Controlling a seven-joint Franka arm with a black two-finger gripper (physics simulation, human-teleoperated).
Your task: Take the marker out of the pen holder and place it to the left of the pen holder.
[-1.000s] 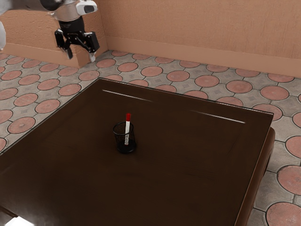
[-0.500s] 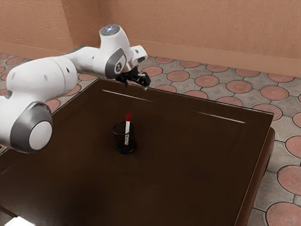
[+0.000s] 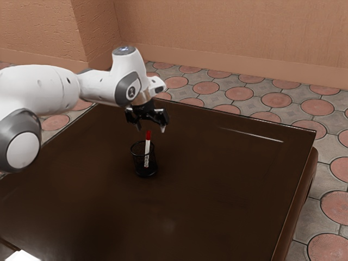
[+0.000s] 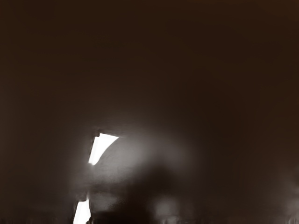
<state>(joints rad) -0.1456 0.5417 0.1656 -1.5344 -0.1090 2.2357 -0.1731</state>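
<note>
My pincer [image 3: 150,129] hangs spread near the red top of the marker [image 3: 147,148] – which stands in the pen holder [image 3: 145,173] (black mesh) on the dark worktop [image 3: 217,190].

The desk [image 3: 228,185] lies below the end effector [image 3: 150,129]. On it, lower than the end effector, stands the pen holder [image 3: 145,169]; whether it is straight underneath, I cannot tell. The marker [image 3: 147,148] is in the pen holder, its top above the rim and near the end effector in the exterior view. Beyond the end effector and the desk lie the floor [image 3: 239,93] and, farther off, the wall [image 3: 228,32].
</note>
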